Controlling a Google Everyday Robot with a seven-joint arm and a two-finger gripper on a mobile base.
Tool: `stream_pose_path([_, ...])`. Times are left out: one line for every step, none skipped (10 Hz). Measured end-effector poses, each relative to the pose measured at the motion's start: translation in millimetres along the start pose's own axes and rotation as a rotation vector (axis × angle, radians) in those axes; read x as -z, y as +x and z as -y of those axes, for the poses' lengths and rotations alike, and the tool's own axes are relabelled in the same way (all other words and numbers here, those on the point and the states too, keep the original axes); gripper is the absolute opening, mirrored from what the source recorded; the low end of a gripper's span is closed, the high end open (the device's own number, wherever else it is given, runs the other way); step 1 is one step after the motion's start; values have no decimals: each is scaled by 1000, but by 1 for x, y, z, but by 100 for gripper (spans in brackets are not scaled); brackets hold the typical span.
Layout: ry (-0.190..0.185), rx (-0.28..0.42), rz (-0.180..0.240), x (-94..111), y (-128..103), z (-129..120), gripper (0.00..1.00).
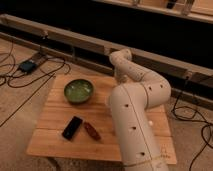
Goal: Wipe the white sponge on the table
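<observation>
The table point(52, 116) has a pale wooden plank top and fills the middle of the camera view. My thick white arm point(132, 117) rises from the bottom edge and bends at an elbow over the table's right side. Its far link point(125, 62) reaches up toward the back edge. The gripper is hidden behind the arm, somewhere over the right half of the table, and it is shut. The white sponge is hidden behind the arm too.
A green bowl point(78, 91) sits at the table's back left. A flat black object point(72, 127) and a small reddish-brown one point(91, 130) lie near the front. Cables and a dark box point(27, 65) lie on the floor at left. A long rail point(65, 37) runs behind.
</observation>
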Motion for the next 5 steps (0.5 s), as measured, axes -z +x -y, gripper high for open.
stream_pose_path([-25,27,-16,0,9,-14,0])
stream_pose_path([-56,56,-40,0,23,-27,0])
stream_pose_path([-70,70,-60,-1,33,-32,0])
stream_pose_path([-84,89,-96,-2,51,-36,0])
stream_pose_path([-89,96,-121,-3,64,-34,0])
